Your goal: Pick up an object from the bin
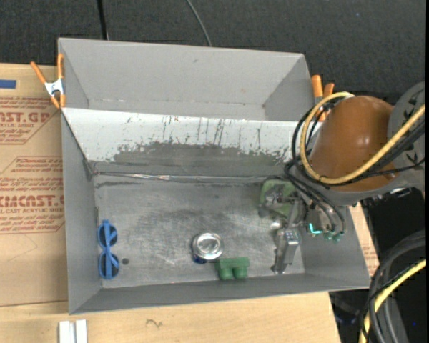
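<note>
My gripper hangs low over the right end of the bin floor, close to the right wall. Just left of it, by the front wall, lies a small green block. A can with a shiny silver top and blue side stands a little further left. A pale green thing shows beside the upper part of the gripper, half hidden by it, and I cannot make out what it is.
A pair of blue toy glasses lies along the left wall. The arm with its orange cover and looped cables overhangs the bin's right rim. Bare scuffed floor stretches across the middle and back.
</note>
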You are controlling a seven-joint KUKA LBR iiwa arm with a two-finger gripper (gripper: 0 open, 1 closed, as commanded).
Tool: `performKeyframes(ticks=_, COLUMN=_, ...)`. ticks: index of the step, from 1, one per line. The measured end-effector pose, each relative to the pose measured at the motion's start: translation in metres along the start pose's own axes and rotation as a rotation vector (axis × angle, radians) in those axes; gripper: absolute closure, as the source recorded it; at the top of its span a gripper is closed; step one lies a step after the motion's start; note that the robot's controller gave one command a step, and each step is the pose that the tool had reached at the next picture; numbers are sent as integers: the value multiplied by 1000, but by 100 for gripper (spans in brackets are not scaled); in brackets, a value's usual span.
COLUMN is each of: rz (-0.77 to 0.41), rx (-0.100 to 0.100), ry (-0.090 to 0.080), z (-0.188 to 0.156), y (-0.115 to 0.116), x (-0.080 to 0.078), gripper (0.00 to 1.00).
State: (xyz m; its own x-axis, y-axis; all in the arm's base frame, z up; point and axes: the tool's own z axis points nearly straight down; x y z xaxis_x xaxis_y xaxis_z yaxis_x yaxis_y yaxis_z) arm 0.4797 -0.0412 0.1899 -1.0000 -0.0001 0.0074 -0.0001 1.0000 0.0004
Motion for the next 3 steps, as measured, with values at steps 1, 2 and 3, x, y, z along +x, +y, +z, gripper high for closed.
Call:
performKeyframes(ticks=1, rz=-44, rx=0, ry=-28, z=116, y=34, x=-6, gripper=0)
performKeyframes(ticks=2, rz=-45, rx=1, ry=-12, z=117, y=33, x=-1, gripper=100)
performKeyframes(ticks=3, rz=-273, rx=4, ry=-13, z=-22, y=-19, x=-9, gripper=100)
